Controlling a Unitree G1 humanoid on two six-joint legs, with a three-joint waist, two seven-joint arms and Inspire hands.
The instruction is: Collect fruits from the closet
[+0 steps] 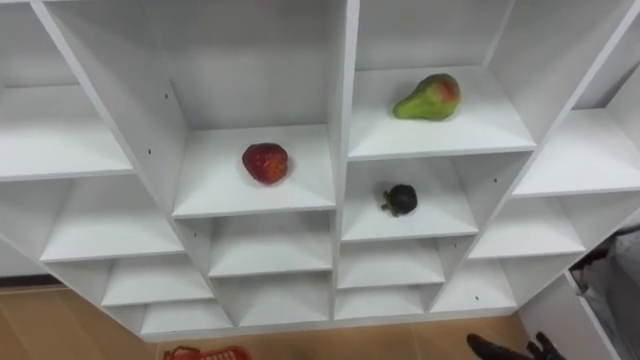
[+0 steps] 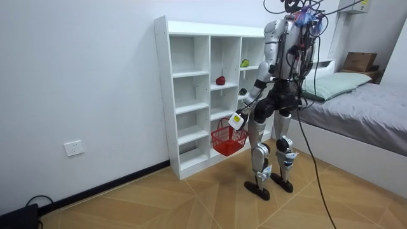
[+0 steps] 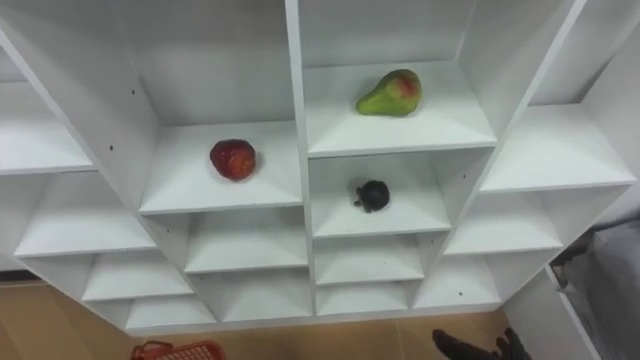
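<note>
Three fruits are sitting in the closet (image 1: 345,100): red fruit (image 1: 265,162), pear (image 1: 428,97), dark fruit (image 1: 400,199). My left hand (image 2: 237,121) is gripping the basket (image 2: 227,138); I can't tell the right hand's (image 1: 505,349) state. I'm judging the first reach is coming next.

Bright, even light covers the white compartmented shelf unit (image 1: 346,100); faint shadows gather low inside it, source perhaps overhead.

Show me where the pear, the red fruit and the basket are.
pear (image 1: 428,97), left eye view, on its green middle.
red fruit (image 1: 265,163), left eye view, on the middle of its skin.
basket (image 2: 227,144), room view, on its red side wall.
</note>
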